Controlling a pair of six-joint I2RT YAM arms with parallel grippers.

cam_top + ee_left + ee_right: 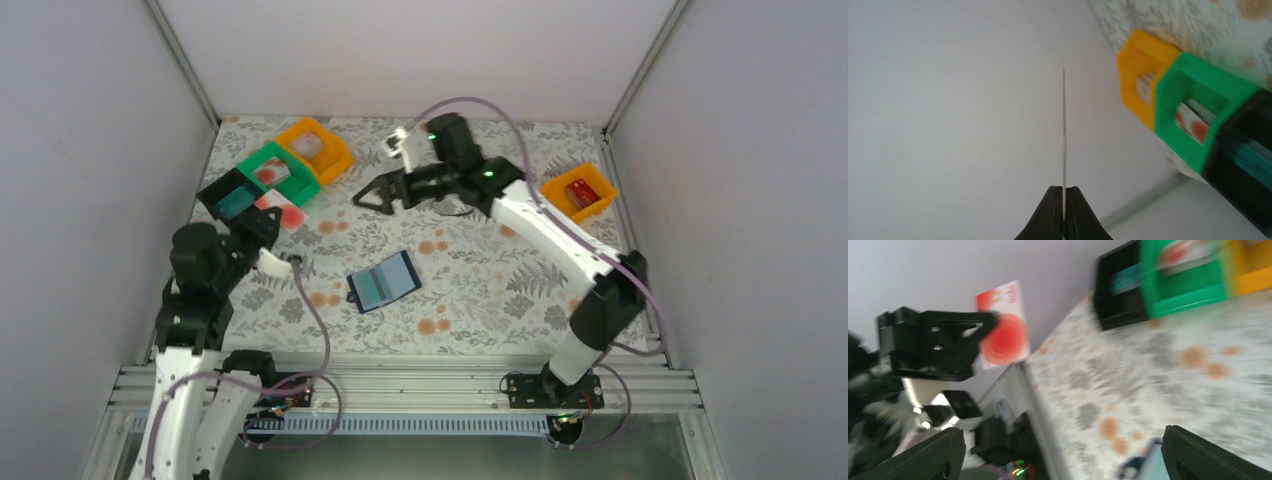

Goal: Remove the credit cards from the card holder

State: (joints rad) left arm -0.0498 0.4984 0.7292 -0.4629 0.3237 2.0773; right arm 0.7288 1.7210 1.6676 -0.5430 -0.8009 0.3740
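The card holder (384,281) lies open on the floral table, its blue pockets facing up; one corner (1148,467) shows in the right wrist view. My left gripper (268,220) is shut on a pale credit card with a red blotch (287,212), held up in front of the bins. In the left wrist view that card (1064,130) stands edge-on, pinched between the fingers of the gripper (1064,192). The right wrist view shows the same card (1003,335). My right gripper (365,194) hovers open and empty above the table's far middle, its fingertips (923,455) wide apart.
A row of bins stands at the back left: orange (315,148), green (278,172) and black (232,195), each with a card inside. Another orange bin (578,193) with a red item sits at the back right. Walls close in on both sides.
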